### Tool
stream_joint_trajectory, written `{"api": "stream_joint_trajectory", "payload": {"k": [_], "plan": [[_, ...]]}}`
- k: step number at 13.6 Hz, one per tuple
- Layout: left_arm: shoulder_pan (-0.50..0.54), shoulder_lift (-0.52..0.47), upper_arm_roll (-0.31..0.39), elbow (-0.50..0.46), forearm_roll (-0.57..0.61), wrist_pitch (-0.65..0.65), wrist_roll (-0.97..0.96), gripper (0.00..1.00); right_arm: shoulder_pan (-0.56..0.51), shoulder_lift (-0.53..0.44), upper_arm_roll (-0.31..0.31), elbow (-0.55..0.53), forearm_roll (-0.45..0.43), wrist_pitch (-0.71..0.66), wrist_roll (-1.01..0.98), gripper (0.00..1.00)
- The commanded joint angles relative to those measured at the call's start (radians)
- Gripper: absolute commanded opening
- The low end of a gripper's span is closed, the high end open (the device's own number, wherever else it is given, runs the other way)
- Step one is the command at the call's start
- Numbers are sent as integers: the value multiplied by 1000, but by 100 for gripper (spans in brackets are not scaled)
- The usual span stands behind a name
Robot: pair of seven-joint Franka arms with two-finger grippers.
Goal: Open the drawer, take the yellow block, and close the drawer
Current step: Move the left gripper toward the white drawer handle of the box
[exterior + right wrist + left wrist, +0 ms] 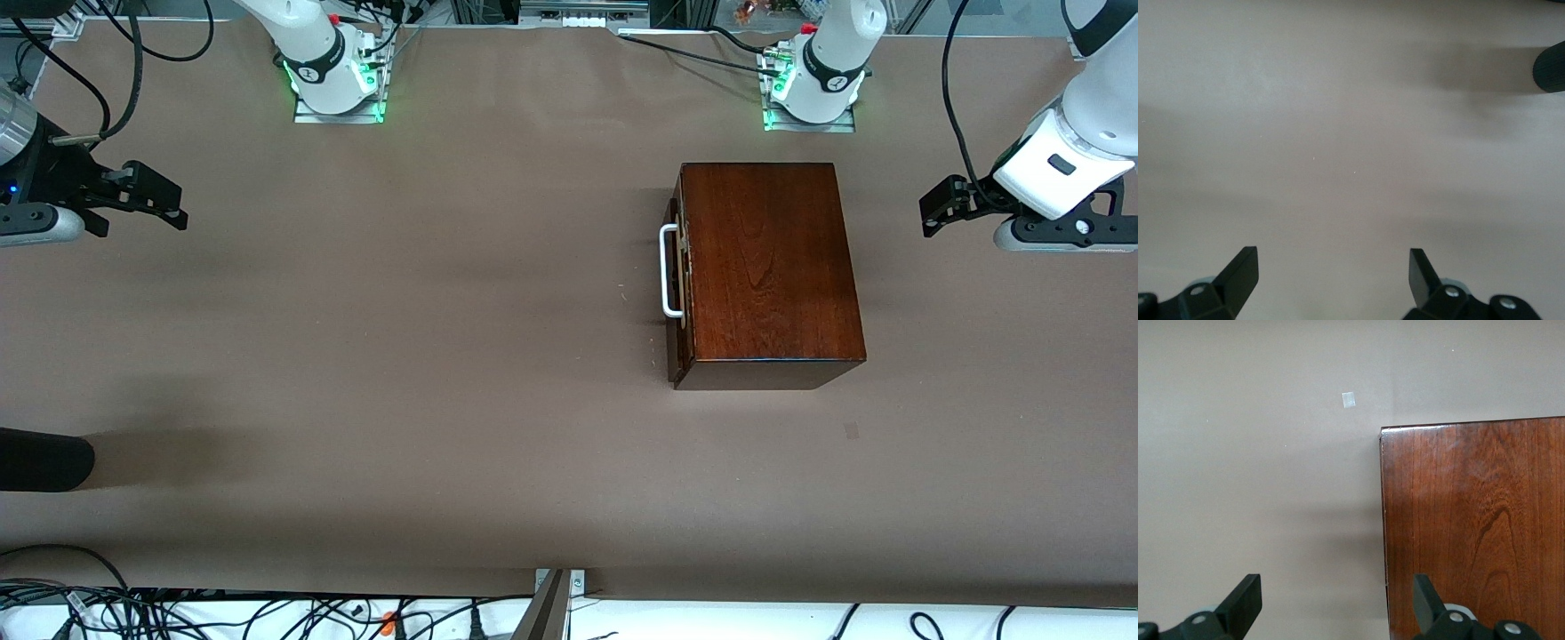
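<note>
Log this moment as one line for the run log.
drawer: shut | yellow block: not visible | left gripper: open, beside box | right gripper: open, over bare table

Looks like a robotics lab: brown paper-covered table (400, 356), two bolted-down arm bases (336, 84) glowing green at its edge, and cable tangles (178, 613) along the table's camera-side edge.

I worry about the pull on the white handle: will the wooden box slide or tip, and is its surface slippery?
The wooden box is about as tall as it is wide, but it would probably slide on the smooth brown table rather than tip. Its glossy top looks slippery. The handle is a thin, likely stiff bar. Both open end effectors, left and right, wait aside.
</note>
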Motion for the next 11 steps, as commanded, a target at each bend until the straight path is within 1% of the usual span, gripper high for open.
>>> {"api": "stream_joint_trajectory", "payload": {"k": [1,5,9,11], "plan": [[5,2,3,18,-39,-11,20,100,-15,-12,16,-12,-3,6,0,100],[5,14,2,29,-42,-15,11,100,-15,-12,16,-12,-3,7,0,100],[-15,14,-2,31,-43,-62,10,100,-16,-8,16,-12,-3,12,0,100],[-24,16,-6,40,-76,-86,11,100,-15,-10,16,-13,-3,7,0,100]]}}
